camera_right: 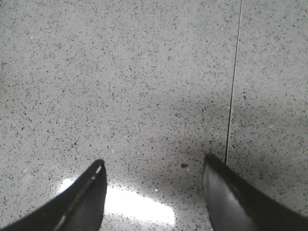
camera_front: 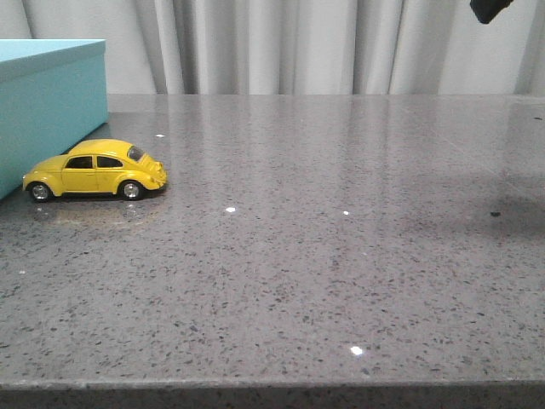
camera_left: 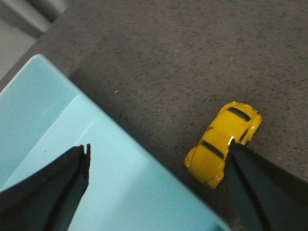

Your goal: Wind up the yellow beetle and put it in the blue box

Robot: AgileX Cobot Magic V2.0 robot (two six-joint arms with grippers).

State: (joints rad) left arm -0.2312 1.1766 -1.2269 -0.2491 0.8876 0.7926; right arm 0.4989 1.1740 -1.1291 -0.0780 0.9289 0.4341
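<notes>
The yellow beetle stands on its wheels on the grey stone table at the left, right beside the blue box. In the left wrist view the beetle lies below, next to the box rim. My left gripper is open and empty, high above the box edge and the beetle, out of the front view. My right gripper is open and empty, high over bare table; only a dark bit of that arm shows at the front view's top right.
The speckled grey table ends in a front edge near the camera. A grey curtain hangs behind the table. A thin seam runs through the stone under the right gripper.
</notes>
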